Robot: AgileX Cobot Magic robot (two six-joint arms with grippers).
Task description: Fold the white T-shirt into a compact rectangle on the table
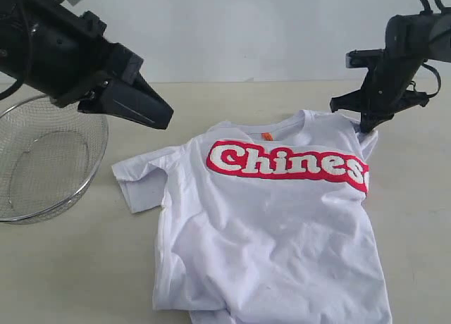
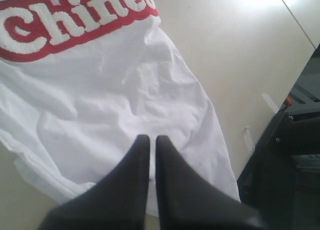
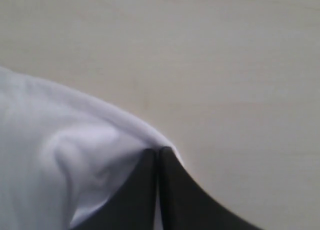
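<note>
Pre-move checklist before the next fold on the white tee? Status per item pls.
1. Right gripper holding the white short-sleeved T-shirt with red "Chinese" lettering: ok, shut on cloth at the shoulder edge.
2. Left gripper ready to grasp: not ok, shut, empty, raised above the pale beige table.
3. Shirt lying flat: not ok, creased; the lettering's last letter is hidden at the edge near the right gripper.
4. Round wire-mesh metal basket clear of the shirt: ok, though the nearest sleeve is close.
5. Bottom hem straight: cannot tell, it runs out of the exterior view.
</note>
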